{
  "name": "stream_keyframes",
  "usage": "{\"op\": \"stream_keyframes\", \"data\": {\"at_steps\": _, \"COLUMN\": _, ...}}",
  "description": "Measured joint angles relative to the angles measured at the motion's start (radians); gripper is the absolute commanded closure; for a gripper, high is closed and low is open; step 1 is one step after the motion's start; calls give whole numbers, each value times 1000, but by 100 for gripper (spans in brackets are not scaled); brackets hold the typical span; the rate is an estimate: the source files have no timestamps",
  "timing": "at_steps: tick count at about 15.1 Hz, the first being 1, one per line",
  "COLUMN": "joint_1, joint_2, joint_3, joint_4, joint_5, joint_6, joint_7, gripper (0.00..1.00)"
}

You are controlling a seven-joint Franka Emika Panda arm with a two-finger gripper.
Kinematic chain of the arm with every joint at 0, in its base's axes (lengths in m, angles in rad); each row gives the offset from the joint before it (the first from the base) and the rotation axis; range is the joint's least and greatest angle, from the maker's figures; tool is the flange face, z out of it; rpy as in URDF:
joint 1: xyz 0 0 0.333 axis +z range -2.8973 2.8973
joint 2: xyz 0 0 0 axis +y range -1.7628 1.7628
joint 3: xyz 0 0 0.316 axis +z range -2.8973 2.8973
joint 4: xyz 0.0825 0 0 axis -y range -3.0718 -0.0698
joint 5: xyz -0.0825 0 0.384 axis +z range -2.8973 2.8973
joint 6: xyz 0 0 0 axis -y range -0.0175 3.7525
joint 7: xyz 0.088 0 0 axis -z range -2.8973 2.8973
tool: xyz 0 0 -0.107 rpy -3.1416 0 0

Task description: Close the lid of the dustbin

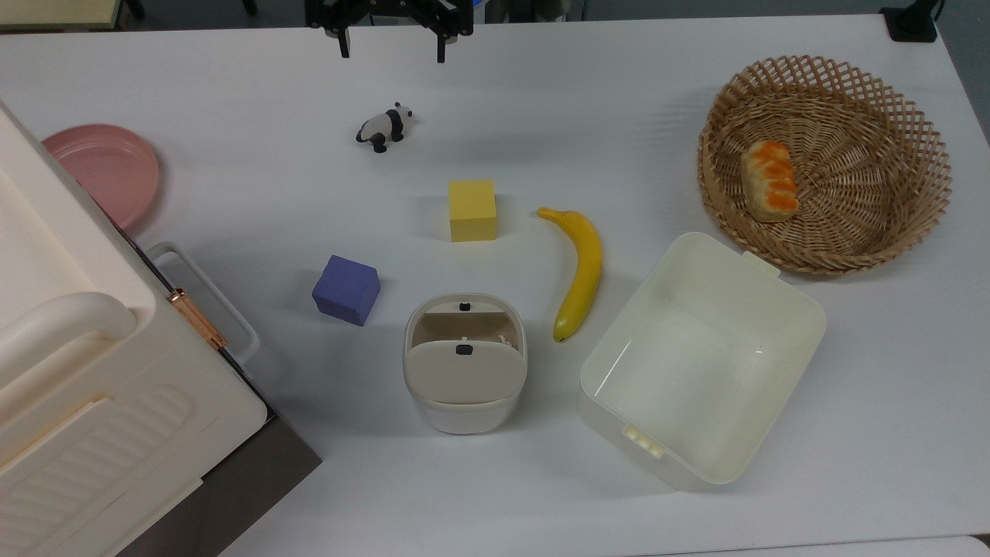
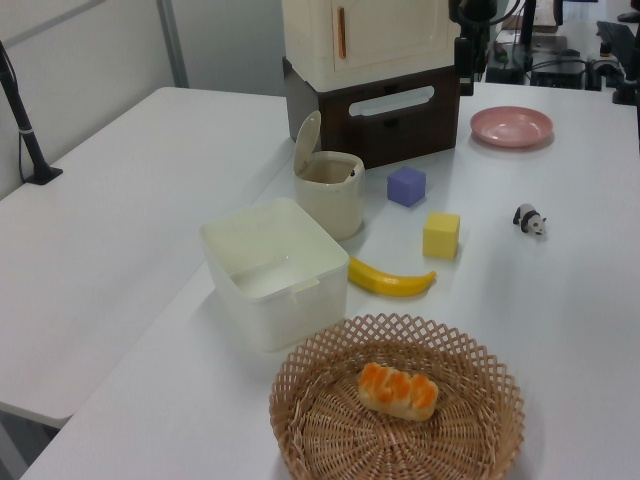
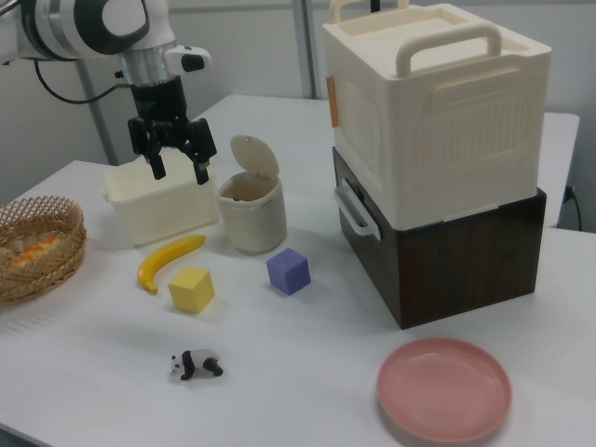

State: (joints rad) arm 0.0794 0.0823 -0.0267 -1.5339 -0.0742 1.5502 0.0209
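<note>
Right now the dustbin [image 1: 465, 363] sits on the white table [image 1: 232, 77] with its lid [image 3: 254, 156] swung up and standing nearly upright on the hinge, so the brownish inside shows. In the top view the lid leans over the lower half of the mouth, its black button edge pointing up the picture toward the yellow cube [image 1: 472, 210]; the opening faces upward.

Taking the dustbin as the landmark: in the top view the purple cube [image 1: 346, 289] lies just to its left, the banana [image 1: 577, 271] just to its right with its long axis running up and down the picture, and the cream tub [image 1: 700, 360] stands beyond the banana. The wicker basket [image 1: 824, 162] holding a bread roll [image 1: 769, 179] is well off to the upper right. The panda figure [image 1: 384, 127] is far above the dustbin.

The gripper [image 3: 175, 170] hangs in the air, its jaws apart and pointing down, holding nothing. In the right view it hovers to the left of the dustbin, in front of the tub.
</note>
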Motion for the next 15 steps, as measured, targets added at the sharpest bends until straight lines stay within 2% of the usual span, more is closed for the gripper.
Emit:
{"op": "stream_keyframes", "data": {"at_steps": 10, "joint_1": -2, "joint_2": 1, "joint_3": 0, "joint_4": -2, "joint_5": 0, "joint_6": 0, "joint_7": 0, "gripper": 0}}
{"op": "stream_keyframes", "data": {"at_steps": 15, "joint_1": -27, "joint_2": -2, "joint_3": -1, "joint_4": 0, "joint_5": 0, "joint_6": 0, "joint_7": 0, "gripper": 0}}
